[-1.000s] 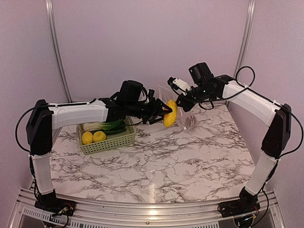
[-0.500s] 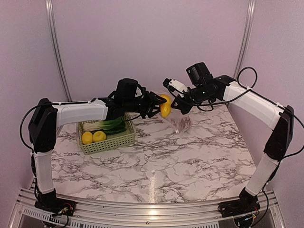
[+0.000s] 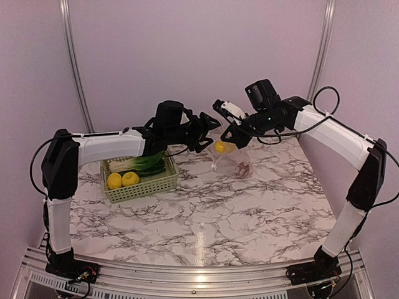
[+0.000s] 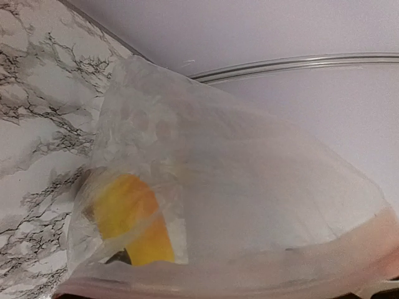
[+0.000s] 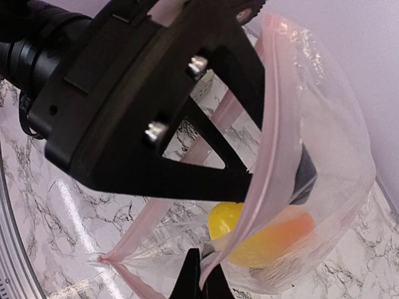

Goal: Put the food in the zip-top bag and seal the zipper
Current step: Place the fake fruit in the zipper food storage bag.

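Zip-top bag (image 3: 229,163) hangs mid-frame in the top view, sagging onto the desk (image 3: 249,212). The right gripper (image 5: 199,275) has its jaws clenched on the zipper (image 5: 269,118), lifting one lip so the mouth gapes. The left gripper (image 3: 209,132) sits at that mouth, jaws spread and empty. The orange-yellow fruit (image 5: 268,240) lies inside the bag. The lemons (image 3: 122,179), bok choy (image 3: 134,165) and cucumber (image 3: 156,169) wait in the basket (image 3: 149,187) at left.

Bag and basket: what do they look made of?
Bag: thin clear plastic film, glossy and crinkled; the orange fruit shows through it. Basket: light green, probably moulded plastic, matte, with perforated walls.
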Controlling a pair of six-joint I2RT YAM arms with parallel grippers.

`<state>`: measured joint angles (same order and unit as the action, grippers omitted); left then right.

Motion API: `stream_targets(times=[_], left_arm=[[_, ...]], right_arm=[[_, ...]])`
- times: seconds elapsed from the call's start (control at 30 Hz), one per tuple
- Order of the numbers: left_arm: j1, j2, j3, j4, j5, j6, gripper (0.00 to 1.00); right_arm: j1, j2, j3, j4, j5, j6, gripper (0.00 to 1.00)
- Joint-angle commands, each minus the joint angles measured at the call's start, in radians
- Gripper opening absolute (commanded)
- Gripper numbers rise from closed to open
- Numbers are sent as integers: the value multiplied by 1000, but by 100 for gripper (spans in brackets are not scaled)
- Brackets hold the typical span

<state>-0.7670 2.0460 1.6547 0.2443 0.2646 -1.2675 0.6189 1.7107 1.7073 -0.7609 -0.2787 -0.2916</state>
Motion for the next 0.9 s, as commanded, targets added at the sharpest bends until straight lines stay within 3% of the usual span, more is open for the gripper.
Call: stream_targets(times=[0.0,0.17,0.33,0.43,0.6,0.73,0.87], left_arm=[[-6,-71,1,24,-11,113,91],[-5,-136,-33,71,6,191,93],[-7,-231,-79,125,123,324,91],[-1,-315,-127,-47,67,477,89],[22,-421,-177,-421,-127,728,88],[86,-522,-306,-492,-158,793,89],[145,-594,-382,-584,-330,879,90]], right_arm=[[-76,6,61,11,-67,69,0],[-124,16,80,20,-60,83,0],[-203,41,109,22,-13,71,0],[-295,67,190,8,33,54,0],[-392,78,304,21,341,10,0],[-367,28,311,55,404,-21,0],[-257,-2,198,93,388,-71,0]])
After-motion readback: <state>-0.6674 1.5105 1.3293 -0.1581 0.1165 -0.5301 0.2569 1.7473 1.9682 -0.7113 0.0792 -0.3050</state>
